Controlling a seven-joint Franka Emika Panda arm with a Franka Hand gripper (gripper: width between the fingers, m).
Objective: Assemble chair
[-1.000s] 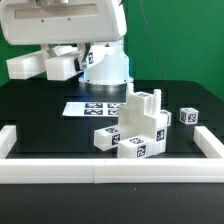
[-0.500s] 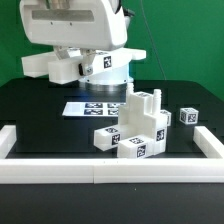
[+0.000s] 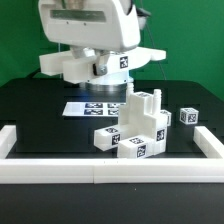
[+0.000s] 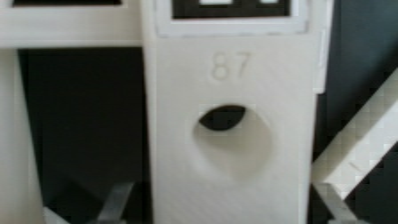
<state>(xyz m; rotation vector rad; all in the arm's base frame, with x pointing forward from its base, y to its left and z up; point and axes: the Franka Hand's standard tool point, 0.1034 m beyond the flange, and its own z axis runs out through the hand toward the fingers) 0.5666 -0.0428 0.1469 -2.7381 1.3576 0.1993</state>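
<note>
My gripper [image 3: 96, 68] hangs above the table's back, shut on a long white bar [image 3: 60, 62] that lies level and carries a tag. In the wrist view the bar [image 4: 222, 120], with a round hole and an embossed number, runs between my two fingers [image 4: 111, 200]; the gripper [image 4: 217, 208] holds it across its width. Below, to the exterior view's right, a cluster of joined white chair parts [image 3: 135, 125] with tags stands on the black table. A small tagged cube [image 3: 189, 116] sits alone further right.
The marker board [image 3: 78, 107] lies flat on the table under the arm. White border rails run along the front [image 3: 100, 172], the left [image 3: 8, 140] and the right [image 3: 208, 145] of the black tabletop.
The arm has carried the held bar toward the exterior view's right. The chair cluster and the cube have not moved.
</note>
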